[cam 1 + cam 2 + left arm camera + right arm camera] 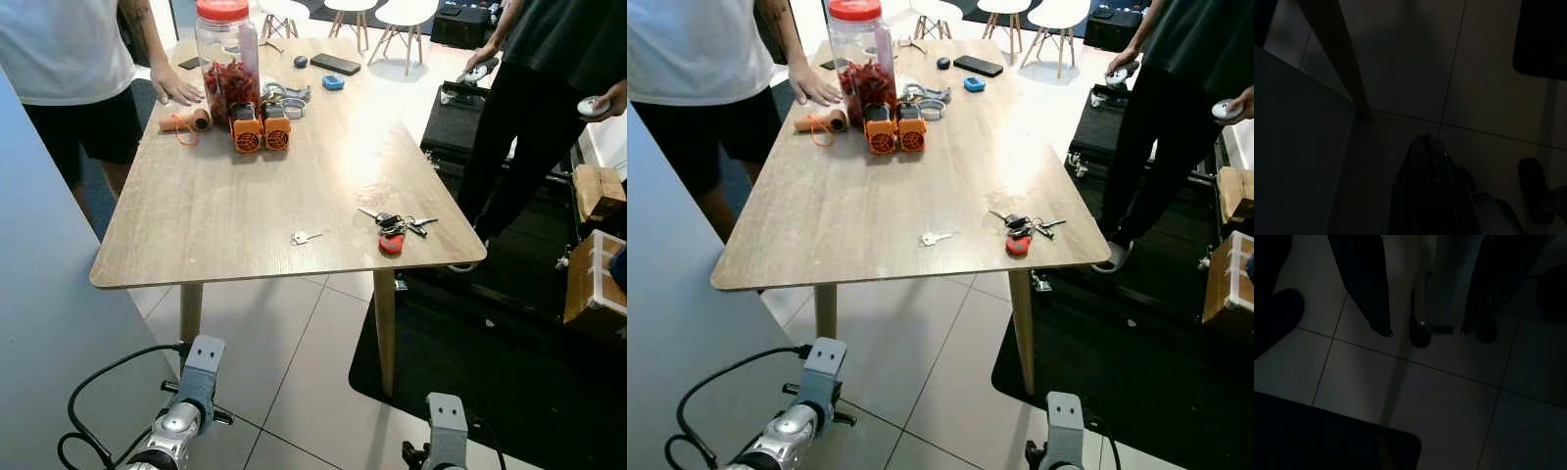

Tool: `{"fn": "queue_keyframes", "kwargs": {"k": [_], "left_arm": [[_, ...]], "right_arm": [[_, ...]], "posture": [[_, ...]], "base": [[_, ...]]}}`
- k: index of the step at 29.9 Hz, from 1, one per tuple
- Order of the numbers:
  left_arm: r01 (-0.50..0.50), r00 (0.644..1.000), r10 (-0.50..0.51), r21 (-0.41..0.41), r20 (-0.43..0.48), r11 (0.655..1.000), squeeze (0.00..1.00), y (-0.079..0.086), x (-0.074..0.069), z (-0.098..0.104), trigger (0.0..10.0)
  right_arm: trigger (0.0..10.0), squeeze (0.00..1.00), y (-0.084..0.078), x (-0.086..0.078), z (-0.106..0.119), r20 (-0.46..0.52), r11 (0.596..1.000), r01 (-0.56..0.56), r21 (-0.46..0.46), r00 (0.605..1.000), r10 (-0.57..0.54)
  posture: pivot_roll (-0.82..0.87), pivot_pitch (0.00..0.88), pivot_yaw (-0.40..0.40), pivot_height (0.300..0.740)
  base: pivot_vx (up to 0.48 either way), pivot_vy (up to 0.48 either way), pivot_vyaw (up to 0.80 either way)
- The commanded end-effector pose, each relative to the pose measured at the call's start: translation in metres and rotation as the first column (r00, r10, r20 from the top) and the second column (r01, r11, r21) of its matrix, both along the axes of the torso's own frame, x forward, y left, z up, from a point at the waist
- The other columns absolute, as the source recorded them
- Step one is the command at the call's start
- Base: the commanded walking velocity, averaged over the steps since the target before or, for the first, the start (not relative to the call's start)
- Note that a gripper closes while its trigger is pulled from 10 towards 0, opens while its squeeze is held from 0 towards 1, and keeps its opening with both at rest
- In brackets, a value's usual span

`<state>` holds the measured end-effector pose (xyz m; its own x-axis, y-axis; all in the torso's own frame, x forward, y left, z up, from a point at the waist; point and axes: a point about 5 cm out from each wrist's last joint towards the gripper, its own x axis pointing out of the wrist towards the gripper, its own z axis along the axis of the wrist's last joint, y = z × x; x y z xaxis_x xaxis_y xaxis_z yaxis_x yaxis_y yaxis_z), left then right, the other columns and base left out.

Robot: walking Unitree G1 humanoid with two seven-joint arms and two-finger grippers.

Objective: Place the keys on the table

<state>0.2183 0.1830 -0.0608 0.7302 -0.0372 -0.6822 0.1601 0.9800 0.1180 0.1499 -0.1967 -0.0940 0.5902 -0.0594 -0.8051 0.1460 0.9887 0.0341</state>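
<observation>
A bunch of keys [394,227] with a red fob lies on the wooden surface [245,206] near its right front corner, long axis roughly along the front edge; a single key [305,236] lies apart to its left. The right gripper [1425,333] hangs low, fingers spread and empty, below and nearer the keys. The left gripper [1425,147] hangs idle, fingers together. No writing is legible.
</observation>
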Motion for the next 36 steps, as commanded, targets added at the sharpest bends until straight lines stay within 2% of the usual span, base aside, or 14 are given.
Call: {"fn": "queue_keyframes", "kwargs": {"k": [1, 11, 16, 28, 36], "left_arm": [[0.002, 1.0, -0.002, 0.006, -0.029, 1.0, 0.0, 0.003, -0.007, -0.004, 10.0], [0.017, 0.999, -0.016, 0.009, -0.034, 1.0, 0.0, 0.005, -0.005, -0.003, 10.0], [0.019, 0.999, -0.019, 0.007, -0.028, 1.0, 0.0, 0.004, -0.003, -0.002, 10.0], [0.053, 0.998, -0.052, 0.027, -0.029, 0.998, 0.0, 0.004, -0.001, -0.001, 10.0], [0.019, 1.0, -0.019, 0.023, -0.023, 1.0, 0.0, 0.005, -0.007, -0.004, 10.0]], "right_arm": [[10.0, 0.0, 0.001, -0.003, -0.001, 0.001, 1.0, 0.014, 0.001, 1.0, -0.014], [10.0, 0.0, 0.012, -0.011, -0.005, -0.019, 0.999, 0.029, 0.042, 0.999, -0.028], [10.0, 0.0, 0.017, -0.01, -0.005, 0.008, 0.997, 0.026, 0.079, 1.0, -0.026], [10.0, 0.0, 0.018, -0.006, -0.004, -0.001, 0.998, -0.01, 0.058, 1.0, 0.01], [10.0, 0.0, 0.02, -0.006, -0.005, -0.022, 0.997, -0.061, 0.051, 0.998, 0.063]], "posture": [[0.05, 0.018, 0.019, 0.74], [0.04, 0.011, 0.028, 0.74], [0.05, 0.003, 0.02, 0.74], [0.06, 0.01, 0.028, 0.74], [0.09, 0.032, -0.025, 0.74]], "base": [[0.0, 0.0, 0.0], [0.0, 0.0, 0.0], [0.0, 0.0, 0.0], [0.0, 0.0, 0.0], [0.0, 0.0, 0.0]]}}
